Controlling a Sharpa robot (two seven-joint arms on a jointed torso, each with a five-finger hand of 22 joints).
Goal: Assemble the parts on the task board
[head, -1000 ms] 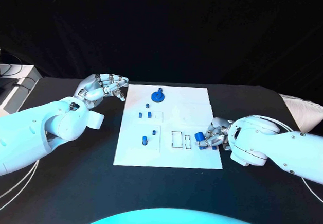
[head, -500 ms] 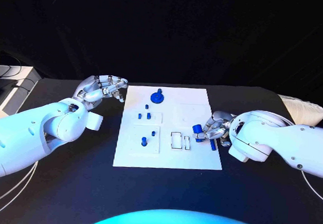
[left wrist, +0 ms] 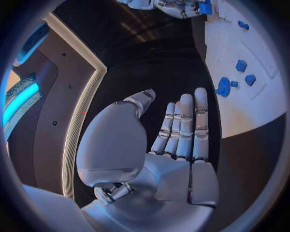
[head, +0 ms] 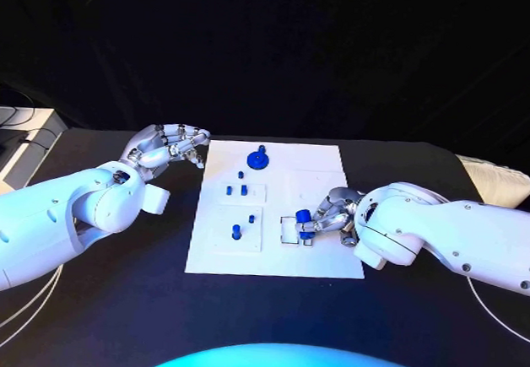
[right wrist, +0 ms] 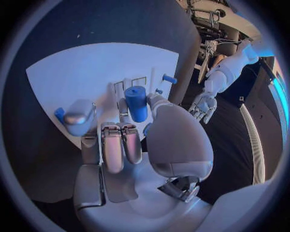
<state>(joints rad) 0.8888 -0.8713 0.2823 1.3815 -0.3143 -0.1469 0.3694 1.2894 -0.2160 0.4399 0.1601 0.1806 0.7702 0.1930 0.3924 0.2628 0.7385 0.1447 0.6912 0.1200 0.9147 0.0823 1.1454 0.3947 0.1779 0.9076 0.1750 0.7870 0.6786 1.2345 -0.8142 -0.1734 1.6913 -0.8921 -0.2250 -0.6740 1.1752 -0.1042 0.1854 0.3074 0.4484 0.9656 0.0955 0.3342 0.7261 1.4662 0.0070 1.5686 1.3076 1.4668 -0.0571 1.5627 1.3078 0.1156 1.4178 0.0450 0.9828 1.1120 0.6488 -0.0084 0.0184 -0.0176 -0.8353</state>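
The fingers (right wrist: 113,145) of the right hand (head: 326,217) curl round a small blue cylinder (right wrist: 137,102), a smooth round-ended part pinched upright between thumb and fingertips; in the head view that part (head: 302,215) sits over the right-hand portion of the task board (head: 315,166), just above the pair of small rectangular outlined slots (head: 296,230) near the board's lower middle. The left hand (head: 167,145) holds nothing: its fingers (left wrist: 183,128) lie straight, close together and released, with the thumb apart, and it hovers over the black counter (head: 110,308) just beside the board's upper left corner, not touching it. The board is a flat white rectangular plate with thin raised or printed squares; a blue disc-shaped part (head: 258,157) stands near its top edge, two small blue pegs (head: 240,188) sit in a square below that, and another blue peg (head: 237,230) with a smaller one beside it stands in the next square down. Wide bare strips of matte black counter run along the board's left, right and near edges, well apart from the parts. A pale box (head: 24,145) stands at the counter's far left edge and a white padded object (head: 499,183) at its far right.
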